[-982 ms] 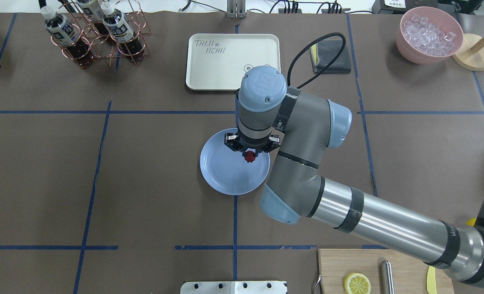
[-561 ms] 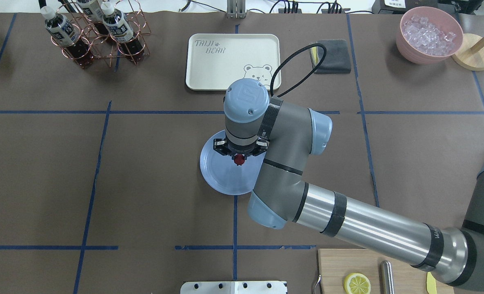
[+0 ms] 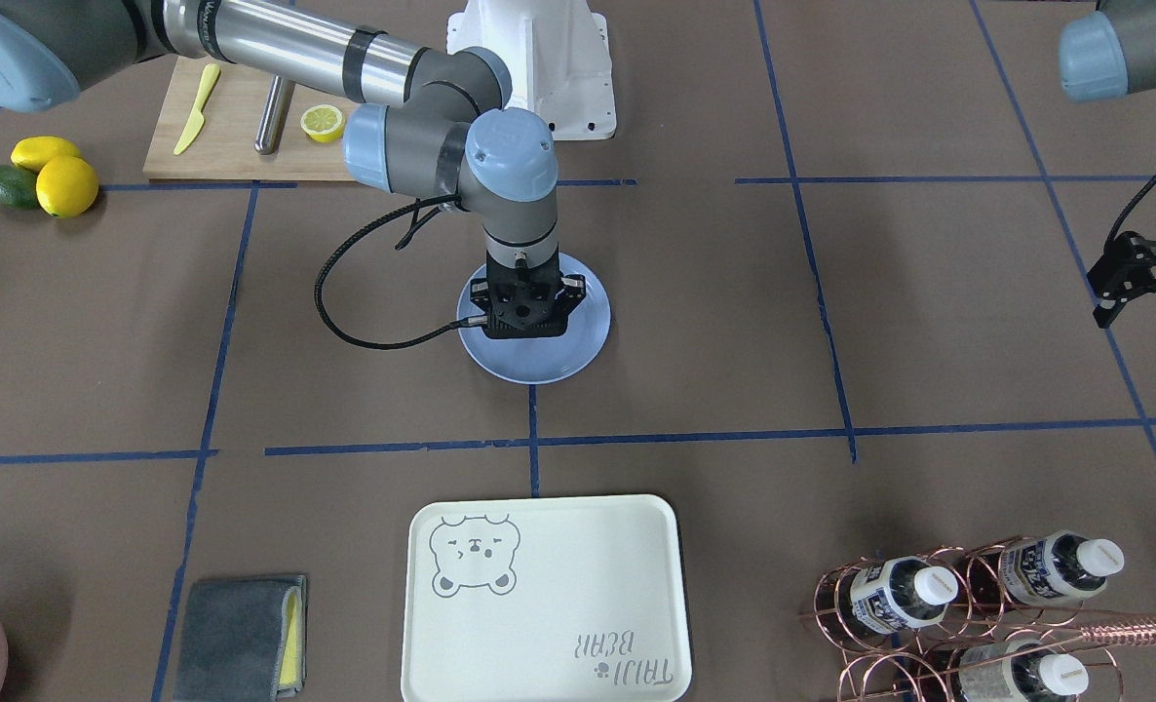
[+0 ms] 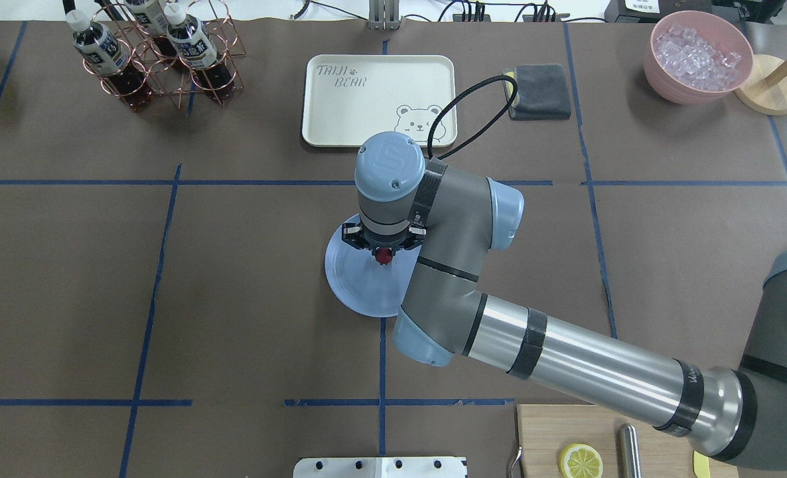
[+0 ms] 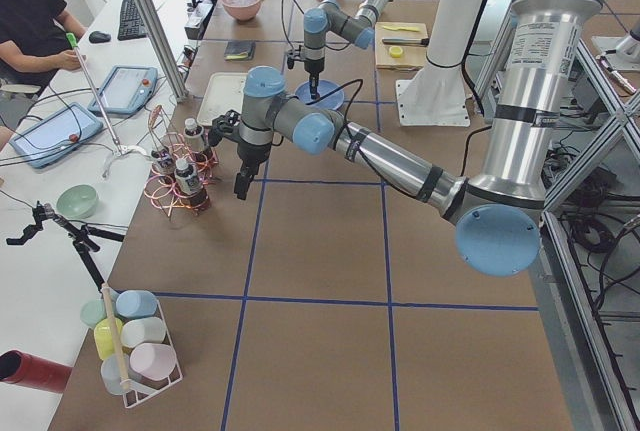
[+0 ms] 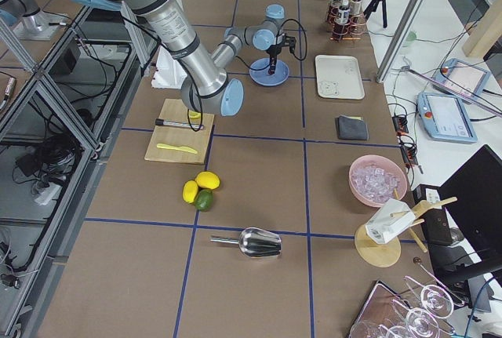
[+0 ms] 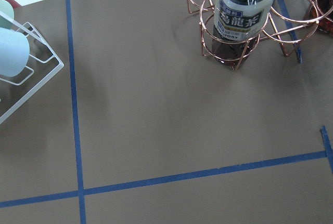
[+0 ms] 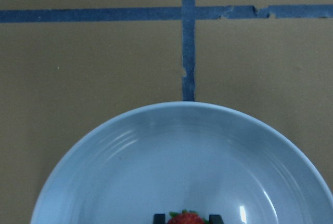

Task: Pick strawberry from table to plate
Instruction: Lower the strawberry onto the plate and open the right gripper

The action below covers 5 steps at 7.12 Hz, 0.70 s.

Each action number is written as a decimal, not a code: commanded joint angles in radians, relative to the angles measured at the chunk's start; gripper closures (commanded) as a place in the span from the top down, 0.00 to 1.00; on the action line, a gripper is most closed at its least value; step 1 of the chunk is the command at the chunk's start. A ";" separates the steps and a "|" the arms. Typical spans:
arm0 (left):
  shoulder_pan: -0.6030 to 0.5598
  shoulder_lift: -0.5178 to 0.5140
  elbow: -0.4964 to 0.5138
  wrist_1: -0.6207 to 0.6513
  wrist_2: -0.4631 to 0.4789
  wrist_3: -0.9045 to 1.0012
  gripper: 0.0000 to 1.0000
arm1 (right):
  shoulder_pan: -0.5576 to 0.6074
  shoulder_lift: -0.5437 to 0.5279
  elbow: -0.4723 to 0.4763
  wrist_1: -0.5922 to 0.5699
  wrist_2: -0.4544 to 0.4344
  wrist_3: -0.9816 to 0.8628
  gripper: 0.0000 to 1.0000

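My right gripper (image 4: 384,253) hangs low over the pale blue plate (image 4: 357,292), shut on the small red strawberry (image 4: 384,256). In the right wrist view the strawberry (image 8: 183,218) sits between the two dark fingertips (image 8: 159,218) at the bottom edge, over the plate (image 8: 182,151). From the front the right gripper (image 3: 525,322) hides the berry and stands over the plate (image 3: 583,346). My left gripper (image 3: 1124,283) hovers far off over the table (image 4: 234,332) near the bottle rack; its jaws stand wide open.
A cream bear-print tray (image 4: 360,99) lies behind the plate, with a grey cloth (image 4: 541,89) and a pink bowl of ice (image 4: 699,56) to its right. The copper bottle rack (image 4: 158,60) stands back left. A cutting board with a lemon half (image 4: 580,460) sits front right.
The right arm has carried the strawberry leftward from the plate's right part toward its middle. The gripper has stayed shut on it.
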<state>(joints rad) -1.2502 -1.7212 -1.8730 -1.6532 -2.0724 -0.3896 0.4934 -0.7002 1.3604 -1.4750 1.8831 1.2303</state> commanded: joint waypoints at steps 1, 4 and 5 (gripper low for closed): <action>0.001 0.000 0.002 0.000 0.000 0.000 1.00 | -0.001 0.002 -0.003 0.022 -0.001 0.009 0.99; 0.002 -0.001 0.009 -0.002 0.000 0.000 1.00 | 0.058 0.028 0.075 -0.002 0.037 0.043 1.00; 0.000 -0.001 0.009 -0.002 0.000 0.000 1.00 | 0.115 0.019 0.208 -0.127 0.042 0.046 1.00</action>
<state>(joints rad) -1.2489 -1.7226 -1.8647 -1.6550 -2.0724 -0.3896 0.5502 -0.6755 1.4432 -1.4947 1.9125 1.2714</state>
